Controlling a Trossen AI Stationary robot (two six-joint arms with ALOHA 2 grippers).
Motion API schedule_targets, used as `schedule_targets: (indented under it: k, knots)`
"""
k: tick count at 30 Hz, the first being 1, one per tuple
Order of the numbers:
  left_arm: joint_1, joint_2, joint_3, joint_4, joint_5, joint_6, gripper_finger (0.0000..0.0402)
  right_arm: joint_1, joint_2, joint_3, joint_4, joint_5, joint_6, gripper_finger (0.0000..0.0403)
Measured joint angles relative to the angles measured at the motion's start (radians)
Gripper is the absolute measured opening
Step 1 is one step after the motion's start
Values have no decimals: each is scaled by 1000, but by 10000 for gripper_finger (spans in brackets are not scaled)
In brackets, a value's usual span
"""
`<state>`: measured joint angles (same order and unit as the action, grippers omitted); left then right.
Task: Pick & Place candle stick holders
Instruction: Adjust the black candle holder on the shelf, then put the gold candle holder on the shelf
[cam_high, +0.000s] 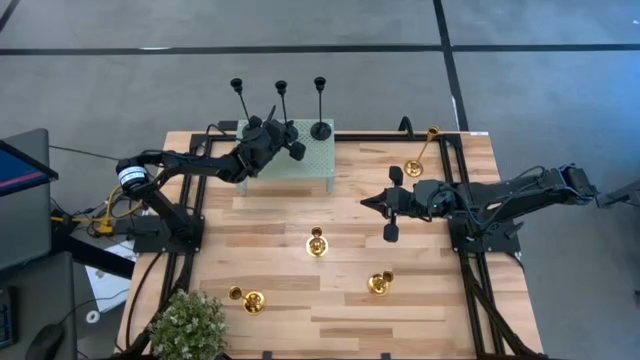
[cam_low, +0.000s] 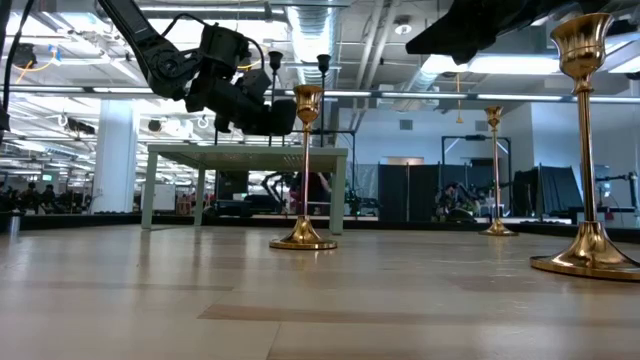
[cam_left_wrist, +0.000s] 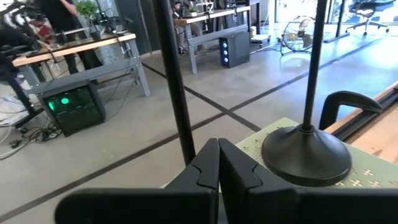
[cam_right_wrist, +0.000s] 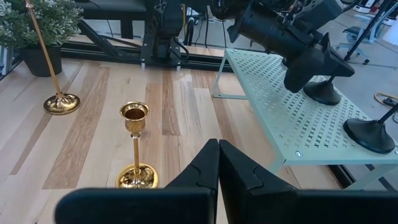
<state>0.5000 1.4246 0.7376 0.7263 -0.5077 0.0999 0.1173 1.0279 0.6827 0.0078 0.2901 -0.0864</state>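
Observation:
Three black candle stick holders stand on the green perforated stand (cam_high: 300, 165) at the table's far side, their tops spread as a left one (cam_high: 237, 86), a middle one (cam_high: 281, 88) and a right one (cam_high: 320, 105). My left gripper (cam_high: 283, 128) is shut above the stand, its tips right next to the middle holder's stem (cam_left_wrist: 174, 87); the right holder's round base (cam_left_wrist: 305, 155) rests on the stand beside it. Four gold holders stand on the wood: (cam_high: 316, 242), (cam_high: 380, 283), (cam_high: 250, 298), (cam_high: 420, 155). My right gripper (cam_high: 365, 202) is shut and empty above the table's middle. My left gripper's shut fingertips (cam_left_wrist: 208, 165) stand close in front of the lower part of the middle black holder's stem (cam_left_wrist: 185, 146). The fingers hide the spot, so I cannot tell whether they touch it. The holder stands upright on the green stand.
A potted plant (cam_high: 188, 325) stands at the near left corner. Black frame rails run along the table's left and right sides (cam_high: 455, 170). Bare wood lies between the gold holders (cam_high: 290, 210). People and desks show in the room beyond (cam_left_wrist: 68, 18).

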Motion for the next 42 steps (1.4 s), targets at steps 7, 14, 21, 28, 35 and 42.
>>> schedule_targets:
  k: [7, 14, 21, 28, 35, 42]
  knots:
    - [0, 0, 0, 0, -24, 0, 1, 0, 0, 0, 0, 0, 0, 0]
    - [0, 0, 0, -1, -14, 15, 1, 0, 0, 0, 0, 0, 0, 0]
    - [-5, 0, 0, 6, 251, -56, 4, 0, 0, 0, 0, 0, 0, 0]
    - [-95, -47, -2, 42, 508, 0, 3, 0, 0, 0, 0, 0, 0, 0]
    - [-260, -270, -2, -283, 483, 134, 3, 6, 0, 0, 0, 0, 0, 0]
    - [-428, -540, -2, -660, 423, 139, 2, 38, 0, 0, 0, 0, -2, 0]
